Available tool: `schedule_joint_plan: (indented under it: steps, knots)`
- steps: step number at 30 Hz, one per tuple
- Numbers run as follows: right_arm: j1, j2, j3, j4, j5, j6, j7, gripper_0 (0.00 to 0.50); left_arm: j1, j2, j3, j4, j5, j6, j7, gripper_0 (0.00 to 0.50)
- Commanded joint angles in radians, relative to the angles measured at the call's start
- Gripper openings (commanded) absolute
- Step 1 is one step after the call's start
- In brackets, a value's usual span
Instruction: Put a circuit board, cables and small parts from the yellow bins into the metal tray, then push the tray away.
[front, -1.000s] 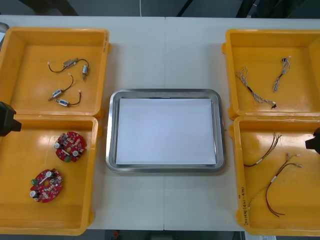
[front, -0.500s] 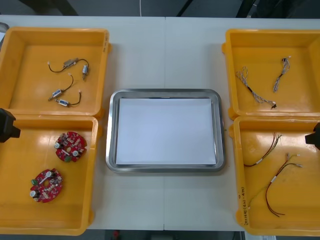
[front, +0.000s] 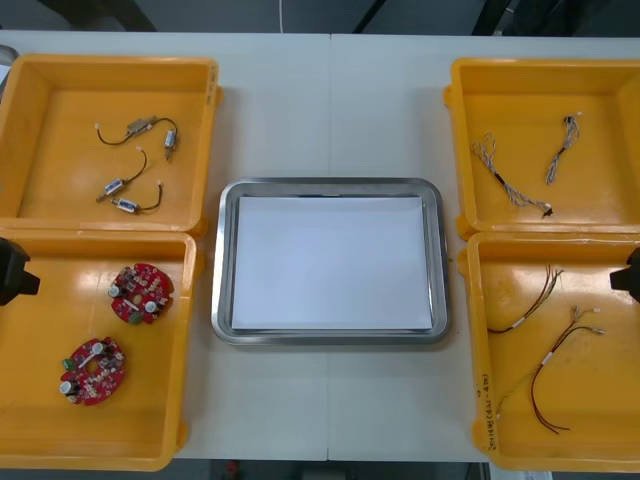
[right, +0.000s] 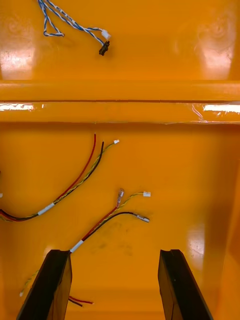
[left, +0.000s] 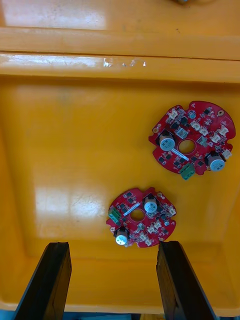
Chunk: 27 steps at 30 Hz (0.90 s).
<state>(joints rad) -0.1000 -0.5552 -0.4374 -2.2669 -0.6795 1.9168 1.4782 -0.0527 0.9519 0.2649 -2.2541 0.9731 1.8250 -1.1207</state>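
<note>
Two round red circuit boards (front: 140, 292) (front: 92, 370) lie in the near left yellow bin (front: 40, 420). My left gripper (front: 12, 270) hangs at that bin's outer edge. In the left wrist view it stands open (left: 112, 280) above the bin floor, with one board (left: 141, 218) just beyond its fingers and the other board (left: 192, 138) farther off. My right gripper (front: 632, 272) sits at the outer edge of the near right bin (front: 478, 400). It is open (right: 115, 285) over red and yellow cables (right: 107, 220). The metal tray (front: 222, 260), white inside, holds nothing.
The far left bin (front: 60, 200) holds several small metal parts (front: 135, 165) with black leads. Twisted blue and white cables (front: 505, 180) lie in the far right bin (front: 470, 120). Bare table runs between the bins, around the tray.
The left gripper has slid toward the near side along the left edge. The right gripper has shifted a little toward the far side. Nothing else moved.
</note>
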Motion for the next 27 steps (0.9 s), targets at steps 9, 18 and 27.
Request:
schedule_joint_plan:
  steps: [9, 18, 27]
  knots:
    - [0.046, 0.072, -0.02, -0.068, 0.003, 0.003, -0.085, 0.5, 0.246, 0.166, 0.0, -0.041, 0.041, -0.283, -0.353, 0.5]
    - [0.132, 0.1, 0.02, -0.195, 0.012, 0.003, -0.263, 0.5, 0.438, 0.235, 0.0, -0.047, 0.072, -0.55, -0.493, 0.5]
    - [0.223, 0.135, 0.031, -0.247, 0.052, 0.003, -0.299, 0.5, 0.545, 0.274, 0.0, -0.052, 0.107, -0.671, -0.607, 0.5]
